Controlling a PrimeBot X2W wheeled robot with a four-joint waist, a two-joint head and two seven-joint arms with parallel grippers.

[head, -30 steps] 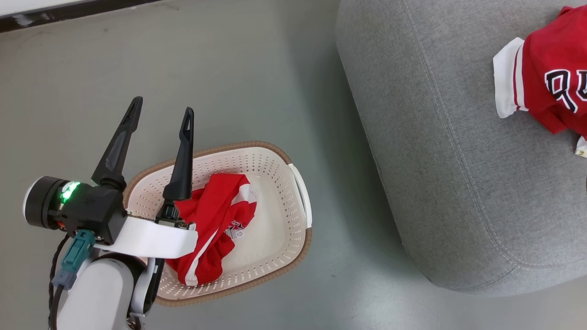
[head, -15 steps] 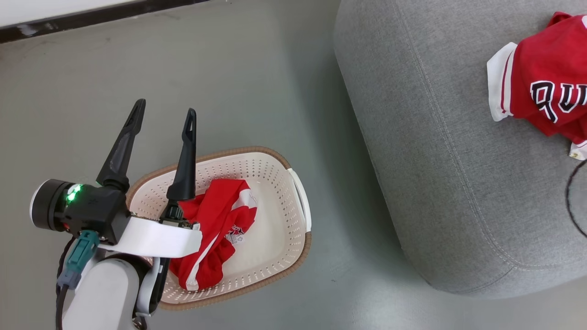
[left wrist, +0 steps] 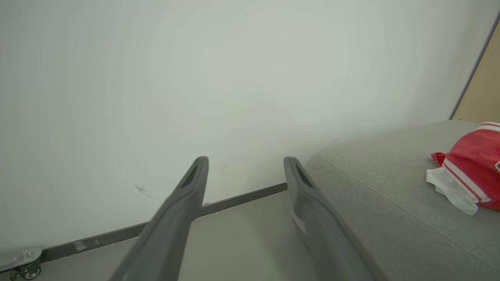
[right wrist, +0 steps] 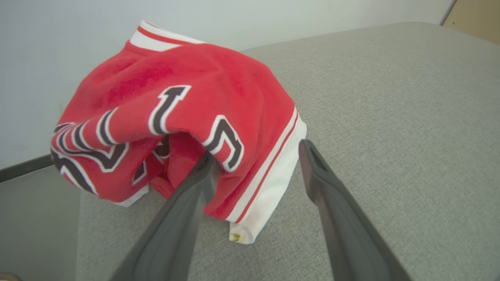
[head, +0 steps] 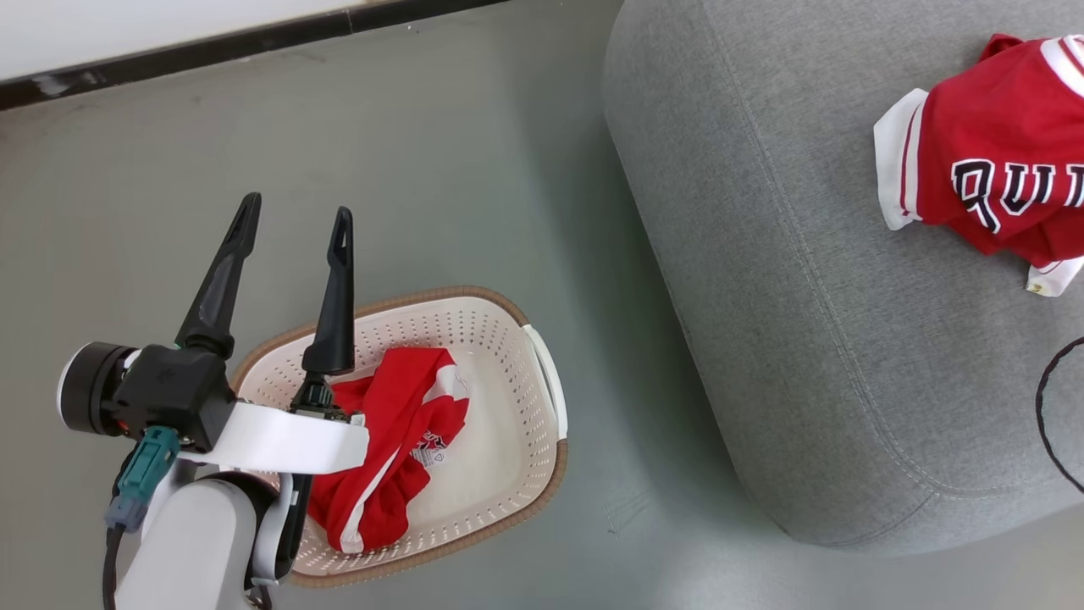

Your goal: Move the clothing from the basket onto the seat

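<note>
Right wrist view: the right gripper (right wrist: 258,152) gapes wide and grips nothing. A red jersey (right wrist: 175,97) is heaped on the seat (right wrist: 390,117) at its fingertips, white hem between them. The left gripper (head: 297,206) is equally spread, and the other jersey (head: 406,407) lies in the basket (head: 517,339) behind its fingertips.

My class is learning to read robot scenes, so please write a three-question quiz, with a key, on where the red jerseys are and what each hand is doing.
1. How many jerseys lie in the basket?
2. True or false: the left hand grips a jersey.
3. The right hand is: A) shut on cloth; B) open at the lettered jersey on the seat; C) inside the basket.
Key: 1. One, the crumpled jersey. 2. False; it is open and holds nothing. 3. B.
</note>
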